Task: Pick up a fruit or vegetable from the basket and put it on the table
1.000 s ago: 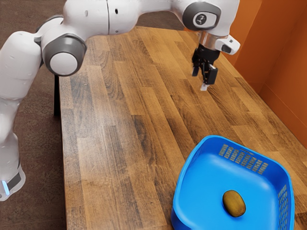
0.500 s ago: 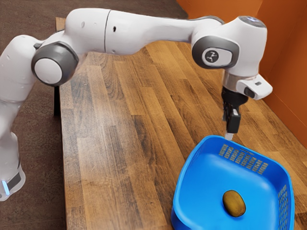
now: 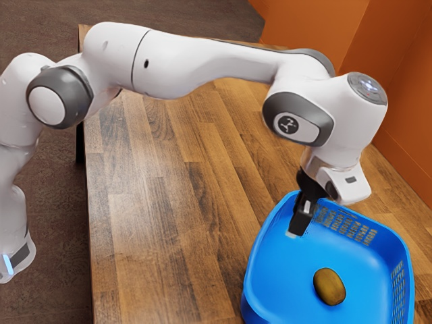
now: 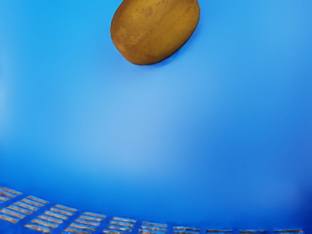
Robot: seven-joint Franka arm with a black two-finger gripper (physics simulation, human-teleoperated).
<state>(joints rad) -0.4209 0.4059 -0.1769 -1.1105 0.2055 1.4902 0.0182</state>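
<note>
Nearest to us in the exterior view stands the blue basket (image 3: pixel 251 283), open at the top, with rows of slots in its walls. The fruit (image 3: pixel 330 287), oval and golden brown, lies on the basket's floor, clear of its walls. In the wrist view we see darker flecks on the fruit's skin and a soft shadow against its edge on the basket's floor.

Farther off, our black pincer (image 3: pixel 293 233) tilts down over the basket's inside, near the basket's far corner toward the exterior view's left, apart from the fruit. We cannot tell whether the pincer is wide or narrow.

Our arm (image 3: pixel 189 64), white with grey joints, comes in from the exterior view's left, arches high over the wood beside the basket and bends down at the basket's far side. The desk (image 3: pixel 155 202), in planks of mixed browns, carries the basket and runs well beyond it. Past the desk's edge, to the exterior view's left of the basket, is the dark brown floor (image 3: pixel 57 196). Farthest, beyond the basket, rises the orange wall (image 3: pixel 398 74).
</note>
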